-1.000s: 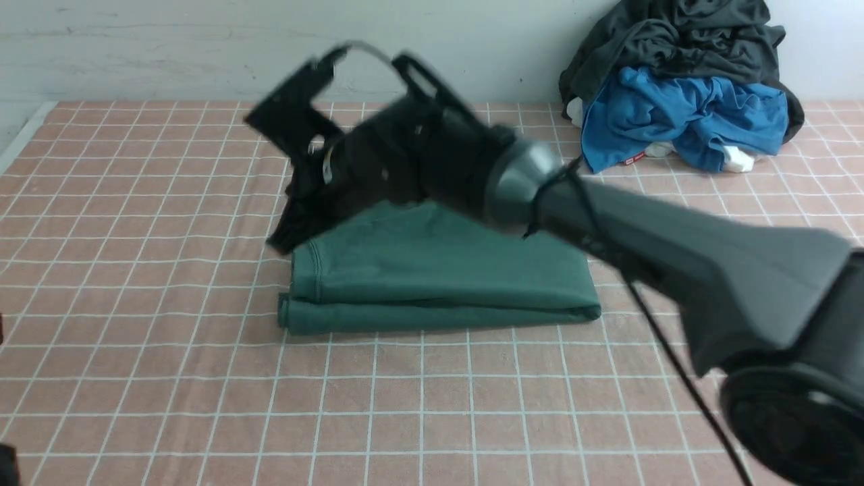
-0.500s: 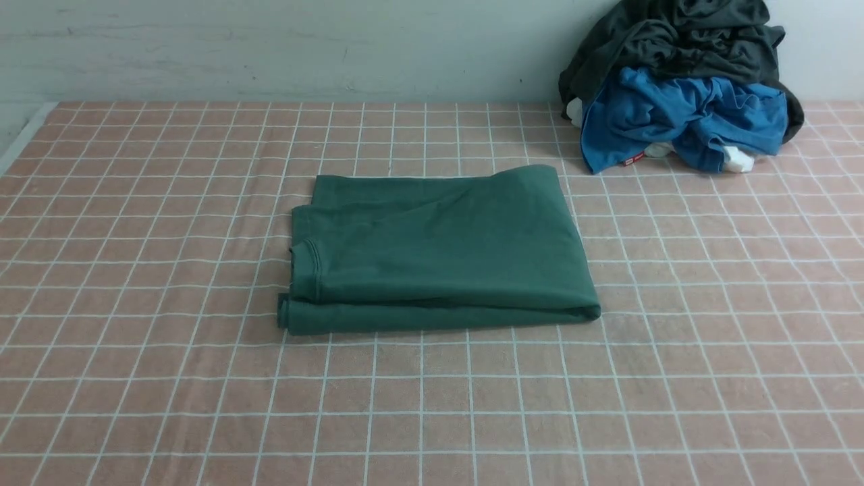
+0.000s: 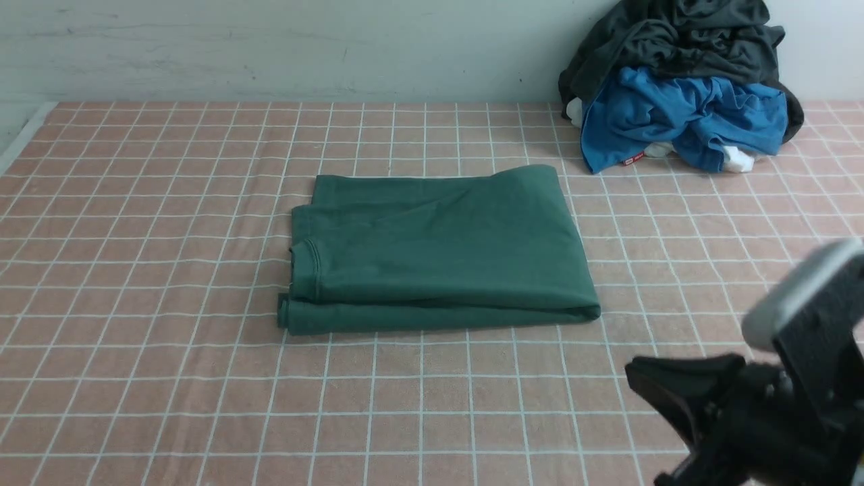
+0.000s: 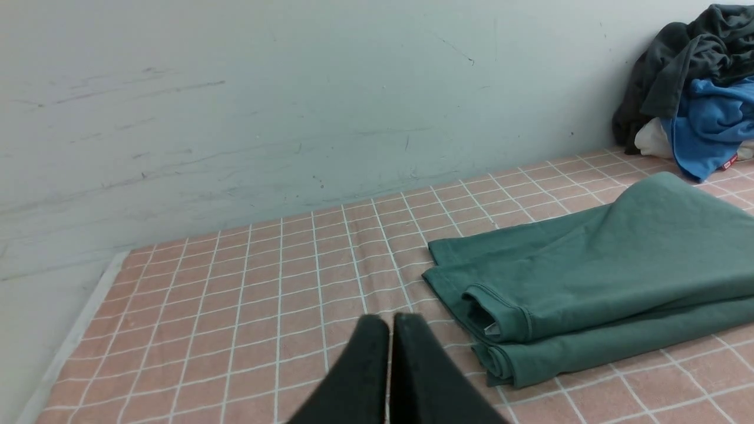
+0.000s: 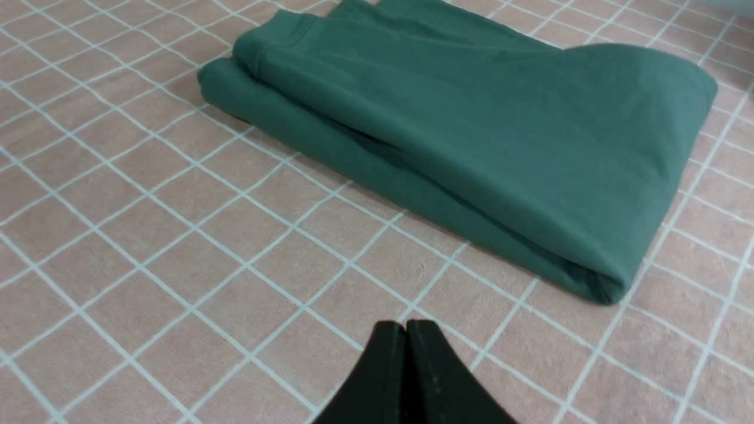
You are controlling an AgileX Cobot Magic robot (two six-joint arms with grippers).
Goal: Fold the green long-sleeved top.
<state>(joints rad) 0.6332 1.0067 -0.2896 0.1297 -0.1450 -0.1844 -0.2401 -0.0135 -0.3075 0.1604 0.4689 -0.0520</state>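
Observation:
The green long-sleeved top (image 3: 439, 250) lies folded into a flat rectangle in the middle of the pink checked cloth, with its ribbed neck facing left. It also shows in the left wrist view (image 4: 618, 259) and the right wrist view (image 5: 471, 118). My right gripper (image 3: 634, 374) hangs low at the front right, blurred, a short way in front of the top's near right corner. It is shut and empty, as is plain in its wrist view (image 5: 406, 324). My left gripper (image 4: 390, 318) is outside the front view. It is shut on nothing, left of the neck end.
A heap of dark grey garment (image 3: 675, 34) and bright blue garment (image 3: 682, 115) sits at the back right against the pale wall (image 3: 270, 47). The checked cloth (image 3: 135, 270) covers the table, whose left edge (image 3: 20, 142) shows at the far left.
A second ago my right arm reached over the top's far left part. It then left the view and now shows low at the front right. The folded top has not moved.

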